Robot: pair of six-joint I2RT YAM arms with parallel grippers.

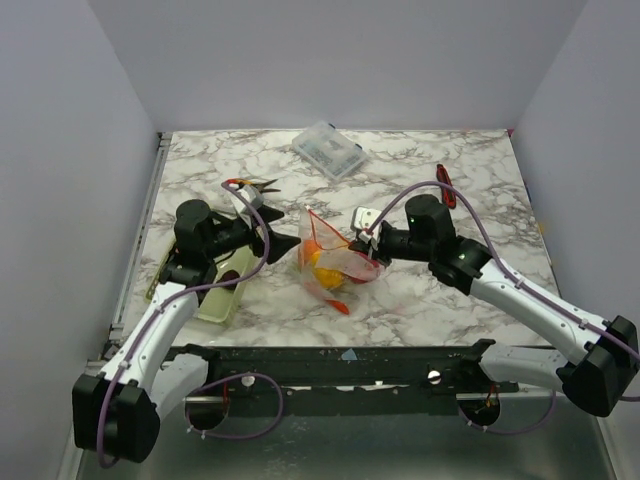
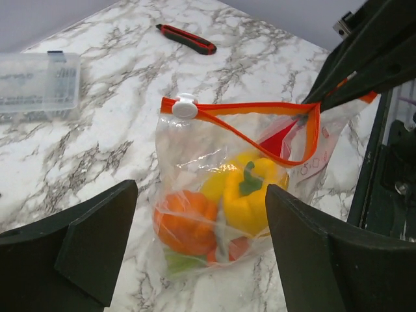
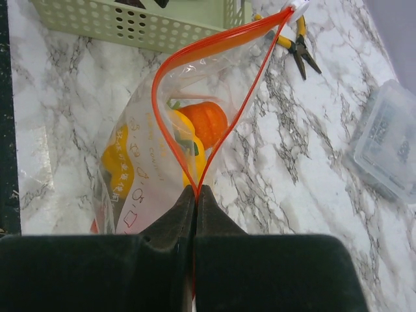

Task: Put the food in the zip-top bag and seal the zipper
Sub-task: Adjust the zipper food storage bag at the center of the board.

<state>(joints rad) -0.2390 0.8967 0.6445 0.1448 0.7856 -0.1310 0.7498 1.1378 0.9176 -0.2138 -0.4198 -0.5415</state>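
My left end effector stood spread and held nothing, just to the left of the zip-top bag, which lay in the middle of the counter. Some food was already inside it: an orange piece and a yellow one. The zipper gaped wide with its white slider at one end, so I judged the sealing was yet to be done. My right end effector was pressed together, pinching the zipper's other end.

From above, a small orange bit showed at the bag's near edge; inside or outside, I could not tell. Only the left wrist and top views gave the red knife. The right wrist view looked down into the open mouth and showed the green basket and the pliers beyond it.
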